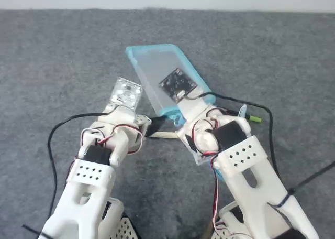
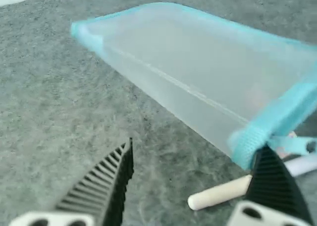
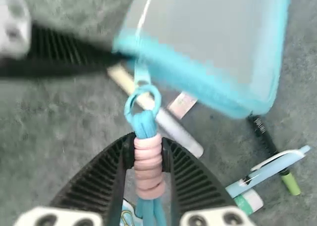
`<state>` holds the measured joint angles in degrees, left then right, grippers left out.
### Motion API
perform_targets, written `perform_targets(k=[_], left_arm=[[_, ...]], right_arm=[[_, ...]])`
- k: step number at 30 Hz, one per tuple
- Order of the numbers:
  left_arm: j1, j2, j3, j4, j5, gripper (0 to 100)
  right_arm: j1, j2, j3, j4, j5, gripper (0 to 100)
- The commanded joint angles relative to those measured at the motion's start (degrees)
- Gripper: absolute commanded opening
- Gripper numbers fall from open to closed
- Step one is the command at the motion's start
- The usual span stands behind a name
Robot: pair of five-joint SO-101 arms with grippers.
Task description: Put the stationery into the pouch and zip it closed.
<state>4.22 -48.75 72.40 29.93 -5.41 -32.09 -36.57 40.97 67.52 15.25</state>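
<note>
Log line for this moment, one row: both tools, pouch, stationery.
left tool: open, at pouch corner | right tool: shut on zipper pull | pens: lying outside pouch

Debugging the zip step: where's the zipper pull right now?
In the right wrist view, the zipper pull sits clamped in the jaws of the right gripper, off a corner of the pouch.

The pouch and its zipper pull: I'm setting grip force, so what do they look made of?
Pouch: likely soft frosted plastic, translucent and matte, edged with turquoise woven fabric tape, its weave visible at the corner. Zipper pull: turquoise cord, seemingly knotted textile, threaded through stacked pink rings, possibly rubber or plastic beads; it sits between the right claw's ribbed black fingers.
</note>
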Motion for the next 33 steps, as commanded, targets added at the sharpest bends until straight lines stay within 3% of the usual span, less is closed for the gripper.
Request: perform_targets(k=[1, 14, 20, 26, 33], left_arm=[[-2.29, -0.09, -3.56, -2.29, 1.14, 35], [-4.92, 0.18, -4.26, -2.37, 2.99, 35], [-3.96, -0.09, -4.0, -1.67, 2.9, 35], [2.02, -1.58, -4.09, 3.96, -0.18, 35], [5.98, -23.03, -1.01, 15.3, -0.09, 36]], right_arm=[[0.04, -2.59, 3.43, -1.54, 2.55, 0.6], [9.8, -1.89, 5.63, -4.88, 6.59, 0.6], [6.81, -2.51, 2.81, -2.95, 3.78, 0.6], [4.88, -1.89, -12.84, 4.97, 1.76, 0.6], [0.57, -1.89, -15.12, 7.69, -1.14, 0.6]])
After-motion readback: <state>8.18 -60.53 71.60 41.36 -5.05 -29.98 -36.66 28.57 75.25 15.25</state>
